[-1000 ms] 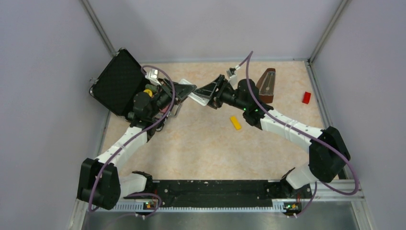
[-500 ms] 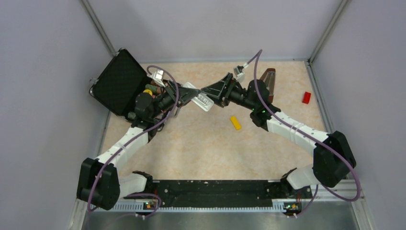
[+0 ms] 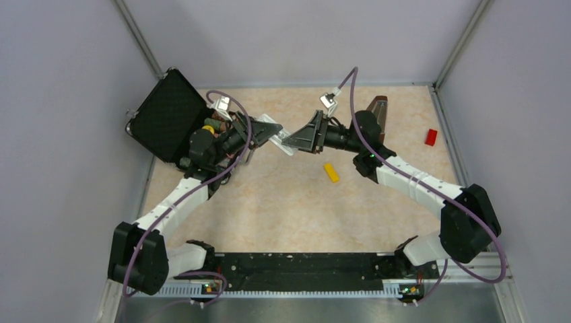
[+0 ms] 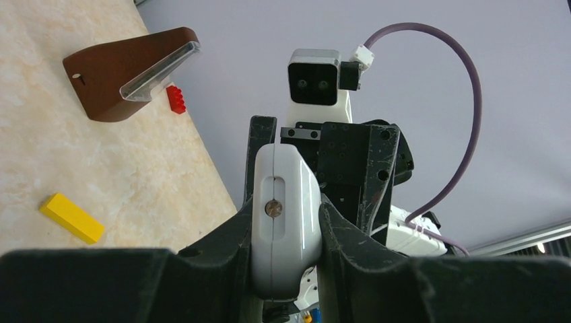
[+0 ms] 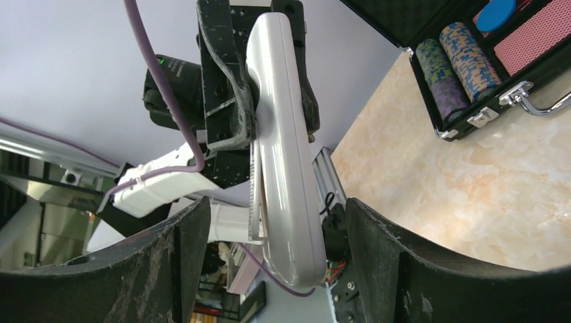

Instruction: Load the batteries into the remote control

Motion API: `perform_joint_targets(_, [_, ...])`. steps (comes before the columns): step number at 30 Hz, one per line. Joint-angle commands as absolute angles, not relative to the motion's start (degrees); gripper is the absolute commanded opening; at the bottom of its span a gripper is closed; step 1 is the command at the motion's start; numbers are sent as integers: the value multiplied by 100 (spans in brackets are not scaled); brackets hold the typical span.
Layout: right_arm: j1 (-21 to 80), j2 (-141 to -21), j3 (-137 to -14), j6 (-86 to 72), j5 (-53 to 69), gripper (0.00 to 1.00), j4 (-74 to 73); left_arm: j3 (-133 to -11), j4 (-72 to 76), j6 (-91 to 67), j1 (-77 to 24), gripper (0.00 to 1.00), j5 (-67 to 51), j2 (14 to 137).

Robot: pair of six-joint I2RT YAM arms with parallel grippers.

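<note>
Left claw (image 4: 284,239) clamps the remote (image 4: 286,178) aloft near the desk's (image 3: 283,202) 12 o'clock. Right claw (image 5: 276,269), from 3 o'clock, straddles its free end, parted, not touching. Likely light, stiff, slick plastic: grip the long edges.

It is crowded over the far middle of the table (image 3: 269,208), where the two arms meet nose to nose. The left gripper (image 3: 264,132) is clamped on the remote (image 5: 286,148). The remote's free end sits between the spread fingers of the right gripper (image 3: 297,138), with a slim gap on each side. The open case (image 3: 167,114) fills the far left corner behind the left arm. A brown wedge (image 3: 377,118) stands just behind the right wrist. A yellow block (image 3: 330,171) lies just beside that wrist on the near side, and a red block (image 3: 431,136) lies off by the right wall. Between the two forearms, the near half of the table lies open.
</note>
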State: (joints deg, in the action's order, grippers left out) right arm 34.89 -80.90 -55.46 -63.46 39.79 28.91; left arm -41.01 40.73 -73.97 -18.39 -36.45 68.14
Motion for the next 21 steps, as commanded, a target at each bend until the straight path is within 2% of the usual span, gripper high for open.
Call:
perform_joint_targets(1, [3380,-7846,-5507,-5846,4388,69,2886,-4381,4462,-7409,-1854,0,-3747,6776])
perform_joint_targets(6, [3354,-7861,-5377,-6077,4341,59,3091,-4355,4622,-7405,-1854,0,-3882,6830])
perform_joint_targets(10, [3353,-7931,-5365,-6218,4218,46,3181,-4312,4785,-7415,-1854,0,-4006,6885])
perform_joint_targets(17, [3350,-8137,-5351,-6525,4082,34,3408,-4297,5114,-7541,-1854,0,-4260,7040])
perform_joint_targets(18, [3349,-8167,-5358,-6569,4080,34,3456,-4286,5192,-7581,-1854,2,-4285,7062])
perform_joint_targets(21, [3349,-8233,-5378,-6642,4024,33,3431,-4263,5355,-7650,-1863,17,-4303,7101])
